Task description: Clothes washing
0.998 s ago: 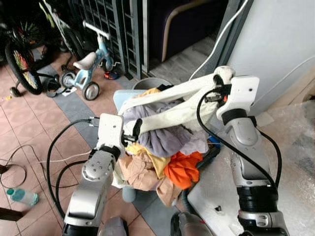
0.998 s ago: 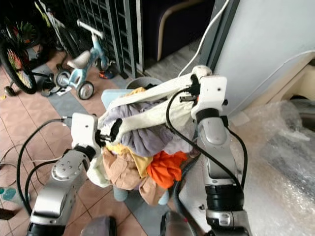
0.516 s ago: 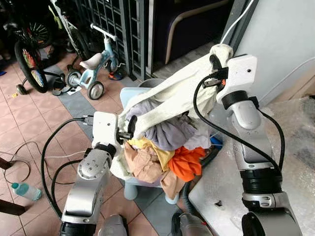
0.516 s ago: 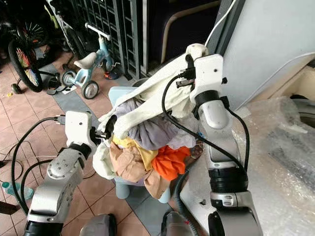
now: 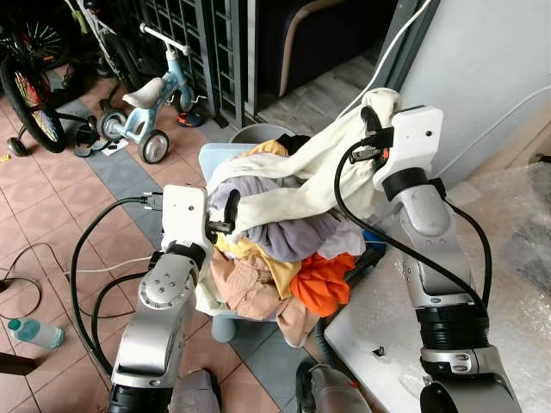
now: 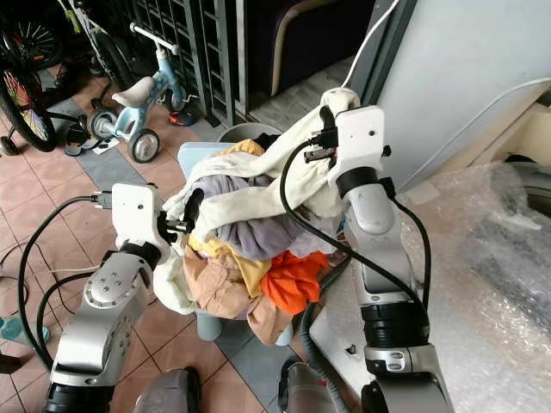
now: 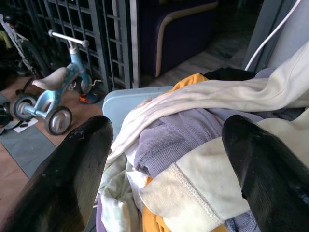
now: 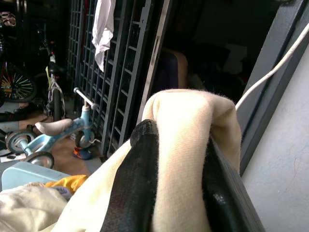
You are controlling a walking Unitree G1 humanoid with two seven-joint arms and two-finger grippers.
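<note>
A cream garment [image 5: 293,194] is clamped at one end between the fingers of the right gripper [image 8: 174,159] and is held raised above the heap of clothes [image 5: 275,258], which is piled on a pale blue plastic chair on the tiled floor. The left gripper [image 7: 166,159] is spread wide at the heap's side, holding nothing. The knit fabric is judged soft, limp and light; a bunched fold is best gripped, since loose ends may snag.

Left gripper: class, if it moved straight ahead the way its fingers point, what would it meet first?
Most likely the cream garment on the laundry pile, directly between the open fingers of the left gripper, with the lilac knit just behind it. Exact depth is uncertain.
</note>
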